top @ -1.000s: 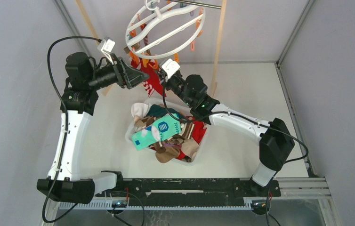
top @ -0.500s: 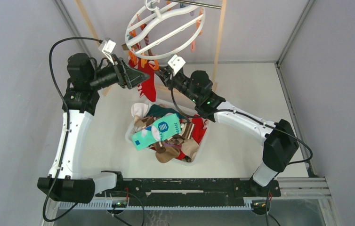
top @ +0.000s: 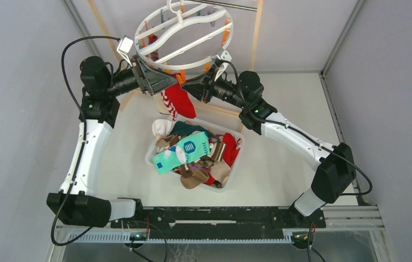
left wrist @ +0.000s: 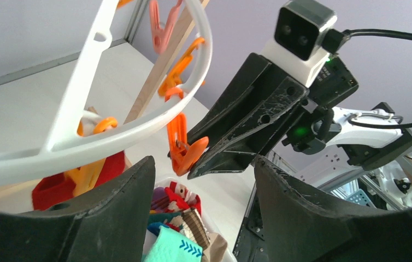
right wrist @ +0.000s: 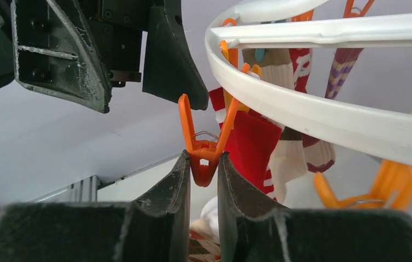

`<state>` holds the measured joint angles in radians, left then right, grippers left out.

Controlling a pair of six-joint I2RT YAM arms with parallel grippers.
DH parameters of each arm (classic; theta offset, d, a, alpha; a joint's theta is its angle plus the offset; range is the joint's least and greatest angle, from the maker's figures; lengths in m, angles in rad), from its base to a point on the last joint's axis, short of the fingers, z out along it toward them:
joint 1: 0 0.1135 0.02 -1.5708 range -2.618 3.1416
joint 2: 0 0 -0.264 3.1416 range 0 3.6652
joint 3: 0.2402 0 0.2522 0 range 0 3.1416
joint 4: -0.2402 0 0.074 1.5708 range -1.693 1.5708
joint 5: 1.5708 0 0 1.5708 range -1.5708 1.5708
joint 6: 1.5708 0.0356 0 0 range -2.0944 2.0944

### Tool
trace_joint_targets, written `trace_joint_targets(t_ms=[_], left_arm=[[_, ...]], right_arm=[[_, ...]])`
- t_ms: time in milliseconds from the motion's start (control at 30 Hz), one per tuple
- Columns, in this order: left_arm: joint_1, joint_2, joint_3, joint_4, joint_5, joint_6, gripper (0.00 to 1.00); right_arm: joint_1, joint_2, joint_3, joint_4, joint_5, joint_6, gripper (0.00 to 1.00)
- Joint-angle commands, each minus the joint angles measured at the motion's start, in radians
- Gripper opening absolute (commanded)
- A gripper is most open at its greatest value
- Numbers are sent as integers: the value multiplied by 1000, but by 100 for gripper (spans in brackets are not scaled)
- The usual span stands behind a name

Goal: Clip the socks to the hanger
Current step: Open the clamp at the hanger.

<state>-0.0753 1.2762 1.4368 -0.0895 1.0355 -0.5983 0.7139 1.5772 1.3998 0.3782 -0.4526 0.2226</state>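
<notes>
Since a second ago the hanger (right wrist: 313,117) has swung left and your right gripper (right wrist: 201,164) has risen to its rim. Most socks (top: 193,153) sit heaped in the tub (top: 239,155) below; one red sock (top: 181,102) hangs under the rim. Your left gripper (left wrist: 201,164) is spread wide beside it; the right one pinches an orange peg (right wrist: 204,155).

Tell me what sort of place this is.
Probably a robotics test cell, not a home: plain grey panel walls enclose a white table with two white robot arms bolted at its near edge, and a white plastic ring-shaped drying hanger hangs at the back.
</notes>
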Motion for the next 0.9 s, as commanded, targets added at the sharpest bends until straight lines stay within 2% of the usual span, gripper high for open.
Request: trace_joint_targets(t_ms=[0,300,500,567,733,800,867], left_arm=[[-24,-7,-22,85,20,-57,70],[-44,-17,-52,25,-75,-9,63],[-47,1,-32,20,-109,-19,55],[-50,7,-25,20,-116,-21,51],[-50,13,-23,35,-144,-25,33],[-50,14,-23,43,-146,-33,27],[-51,15,-24,46,-139,-36,21]], right_arm=[[10,-32,36,7,-59,92,8],[57,-42,53,-70,46,17,6],[91,-43,77,-129,112,-28,6],[94,-45,76,-132,119,-25,7],[98,-51,75,-142,118,-23,10],[95,-56,67,-136,112,-5,15],[86,-65,50,-112,95,33,25]])
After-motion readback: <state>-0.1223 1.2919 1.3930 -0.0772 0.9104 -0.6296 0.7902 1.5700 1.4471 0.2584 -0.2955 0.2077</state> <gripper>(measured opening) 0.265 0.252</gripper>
